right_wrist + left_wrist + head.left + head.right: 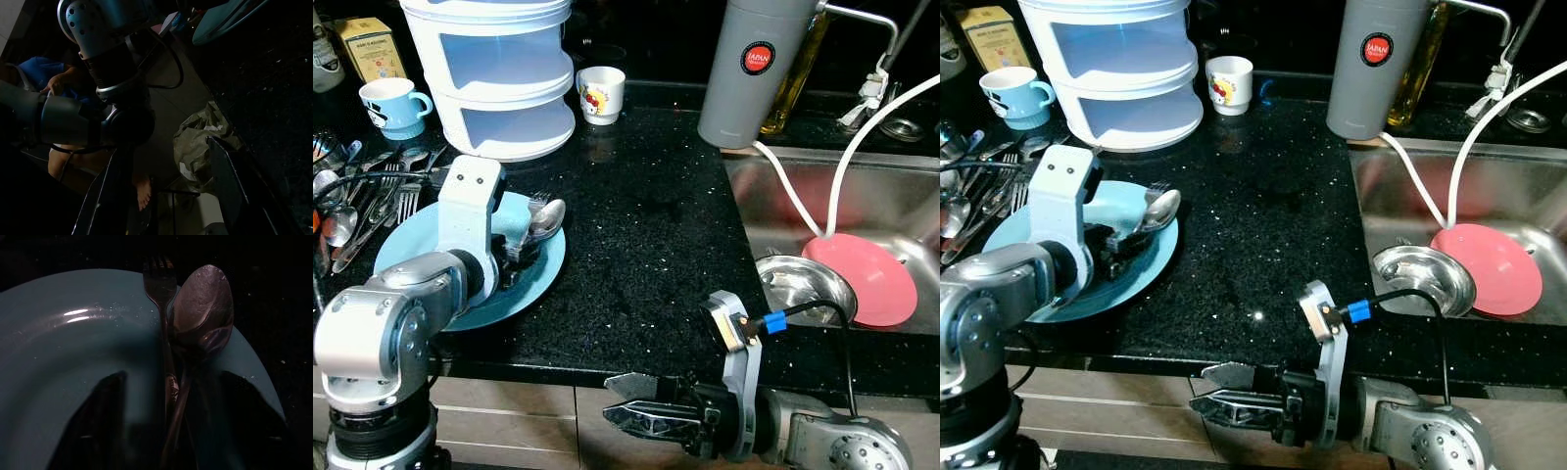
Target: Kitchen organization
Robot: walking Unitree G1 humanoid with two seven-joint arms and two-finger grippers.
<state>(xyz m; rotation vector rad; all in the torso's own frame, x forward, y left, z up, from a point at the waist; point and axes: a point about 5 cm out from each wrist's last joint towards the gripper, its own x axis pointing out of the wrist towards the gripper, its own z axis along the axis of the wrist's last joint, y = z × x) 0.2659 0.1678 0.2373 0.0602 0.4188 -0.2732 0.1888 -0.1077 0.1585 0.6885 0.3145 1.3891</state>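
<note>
A light blue plate (533,284) lies near the front left edge of the black counter. A steel spoon (548,220) and a fork (159,284) rest side by side on it. My left gripper (171,382) is low over the plate and open. Its two black fingers (105,426) straddle the handles of the spoon (203,313) and fork without closing on them. My right gripper (631,401) is just in front of the counter's front edge, pointing left. It is open and holds nothing.
A white stacked container (499,78), a blue mug (393,105) and a white cup (601,93) stand behind the plate. Loose cutlery (362,196) lies at the left. A grey canister (754,69) stands by the sink (901,196), which holds a pink plate (867,279) and steel bowl (803,284). A person's bare foot (142,191) is on the floor.
</note>
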